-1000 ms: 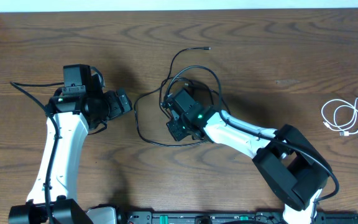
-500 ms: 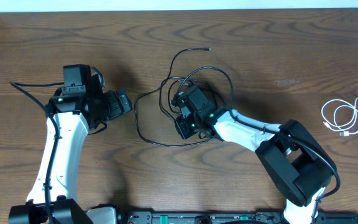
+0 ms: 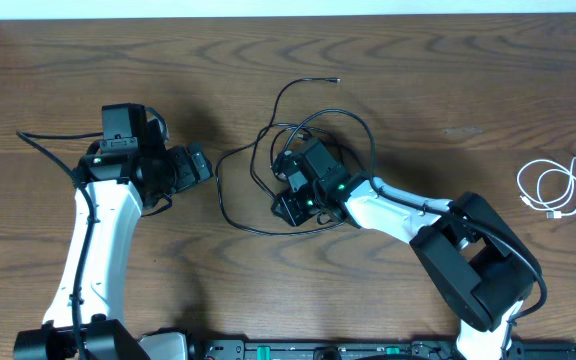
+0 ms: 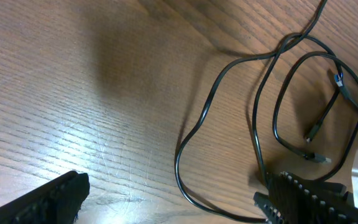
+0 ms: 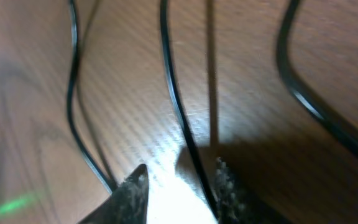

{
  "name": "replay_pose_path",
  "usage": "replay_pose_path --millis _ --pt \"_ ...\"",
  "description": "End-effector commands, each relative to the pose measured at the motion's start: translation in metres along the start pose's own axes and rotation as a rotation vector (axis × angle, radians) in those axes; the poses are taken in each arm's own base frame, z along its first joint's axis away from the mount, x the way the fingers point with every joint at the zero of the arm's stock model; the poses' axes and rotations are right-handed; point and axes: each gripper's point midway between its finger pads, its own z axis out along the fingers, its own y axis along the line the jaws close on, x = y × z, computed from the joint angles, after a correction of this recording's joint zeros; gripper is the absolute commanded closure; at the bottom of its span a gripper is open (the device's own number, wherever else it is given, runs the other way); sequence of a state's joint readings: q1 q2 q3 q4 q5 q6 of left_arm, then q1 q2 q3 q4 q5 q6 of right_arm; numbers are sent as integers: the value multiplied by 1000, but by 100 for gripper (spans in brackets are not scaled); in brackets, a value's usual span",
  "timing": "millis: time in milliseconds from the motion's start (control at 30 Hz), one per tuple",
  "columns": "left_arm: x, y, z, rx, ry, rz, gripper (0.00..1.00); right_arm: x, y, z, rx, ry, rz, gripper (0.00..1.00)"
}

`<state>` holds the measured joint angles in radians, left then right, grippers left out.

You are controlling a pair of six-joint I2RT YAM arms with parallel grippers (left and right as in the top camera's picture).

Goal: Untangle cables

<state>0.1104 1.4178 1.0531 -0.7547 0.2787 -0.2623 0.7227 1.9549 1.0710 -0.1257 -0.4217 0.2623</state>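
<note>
Loops of black cable (image 3: 218, 190) sprawl mid-surface (image 3: 448, 60). White cable (image 3: 553, 188) sits coiled well apart at 3 o'clock. Right pincer (image 3: 284, 207) is down among the loops, its fingers (image 5: 135, 186) narrowly parted with one black strand running between them. Left pincer (image 3: 200, 163), at 9 o'clock of the loops, gapes wide and empty.

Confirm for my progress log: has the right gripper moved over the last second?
Yes. In the overhead view the right gripper has turned slightly; the thin white coiled cord has stayed put.
</note>
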Motion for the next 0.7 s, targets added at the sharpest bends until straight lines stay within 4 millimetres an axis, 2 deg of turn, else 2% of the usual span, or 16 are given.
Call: replay_pose_path --millis 0,100,233,500,600,667 --pt "2 2 2 -7 10 0 2 3 12 -1 -77 11 -33 64" --pt "2 2 2 -7 10 0 2 5 9 5 -79 16 -30 61" --pt "2 2 2 -7 10 0 2 14 3 17 -87 43 -17 51" --pt "2 2 2 -7 10 0 2 36 -11 49 -127 91 10 40" --pt "2 2 2 -7 10 0 2 34 -10 48 -189 85 21 36" --pt "2 2 2 -7 10 0 2 31 -13 46 -200 77 33 37"
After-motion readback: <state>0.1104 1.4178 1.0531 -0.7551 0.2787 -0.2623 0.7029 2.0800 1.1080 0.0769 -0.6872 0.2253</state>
